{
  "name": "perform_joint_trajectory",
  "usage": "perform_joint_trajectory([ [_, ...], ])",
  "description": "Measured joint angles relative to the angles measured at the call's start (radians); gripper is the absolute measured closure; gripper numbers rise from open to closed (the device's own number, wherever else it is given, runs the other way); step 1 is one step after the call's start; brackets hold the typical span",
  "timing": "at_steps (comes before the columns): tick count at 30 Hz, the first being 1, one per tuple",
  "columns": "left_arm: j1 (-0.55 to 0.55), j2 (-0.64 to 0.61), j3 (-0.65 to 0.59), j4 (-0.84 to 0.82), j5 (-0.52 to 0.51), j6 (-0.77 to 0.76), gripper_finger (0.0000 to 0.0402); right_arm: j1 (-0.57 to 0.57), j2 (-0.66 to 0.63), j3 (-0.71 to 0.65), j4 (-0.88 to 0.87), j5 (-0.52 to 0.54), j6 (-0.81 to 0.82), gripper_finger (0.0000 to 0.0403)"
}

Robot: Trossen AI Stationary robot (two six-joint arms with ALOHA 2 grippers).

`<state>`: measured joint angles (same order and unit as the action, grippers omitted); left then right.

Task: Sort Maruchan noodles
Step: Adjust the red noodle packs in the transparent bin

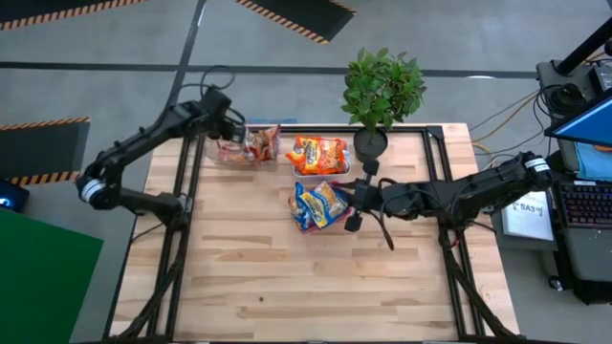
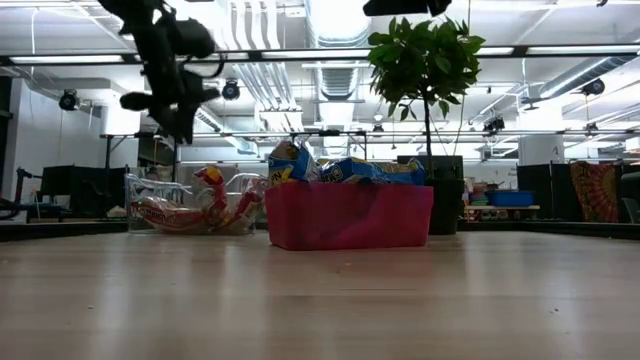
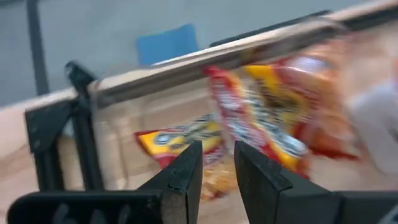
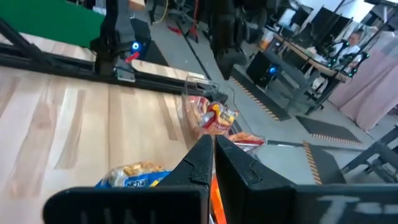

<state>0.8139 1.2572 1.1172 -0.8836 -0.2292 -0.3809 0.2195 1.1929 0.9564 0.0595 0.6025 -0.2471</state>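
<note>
Wooden table (image 1: pixel 287 277): left gripper (image 1: pixel 232 129), fingers slightly apart, above reddish-pink noodle packets (image 1: pixel 251 145); right gripper (image 1: pixel 352 203), fingers together, beside blue-and-yellow packets (image 1: pixel 318 204).

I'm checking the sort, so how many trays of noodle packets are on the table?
3: a clear tray of reddish packets at the far left under the left hand, a tray of orange packets beside it, and a red tray of blue-and-yellow packets nearer the right hand.

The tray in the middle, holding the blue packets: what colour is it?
Pinkish red. The tray shows best in the low view, with blue-and-yellow packets sticking up over its rim.
</note>
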Motion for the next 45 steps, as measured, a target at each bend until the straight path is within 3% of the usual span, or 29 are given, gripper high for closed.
perform_joint_trajectory([
  [4,0.066,0.065,0.0,-0.003,0.012,-0.008,0.0317,0.0,-0.001,-0.002,-0.005,-0.006,-0.02,0.0394],
  [18,0.08,0.354,-0.001,-0.007,-0.077,-0.001,0.0244,-0.002,0.0,-0.012,-0.056,-0.008,-0.021,0.0394],
  [28,0.094,0.407,-0.001,-0.008,-0.149,0.024,0.0242,-0.002,-0.001,-0.012,-0.055,-0.008,-0.014,0.0394],
  [32,0.123,0.407,-0.014,-0.002,-0.082,0.032,0.0243,-0.002,0.0,-0.012,-0.056,-0.008,-0.003,0.0394],
  [38,0.124,0.407,-0.042,0.019,-0.049,0.055,0.0282,-0.002,-0.001,-0.012,-0.057,-0.008,-0.002,0.0394],
  [45,0.123,0.407,-0.048,0.018,-0.048,0.113,0.039,-0.002,0.0,-0.012,-0.057,-0.008,-0.006,0.0394],
])
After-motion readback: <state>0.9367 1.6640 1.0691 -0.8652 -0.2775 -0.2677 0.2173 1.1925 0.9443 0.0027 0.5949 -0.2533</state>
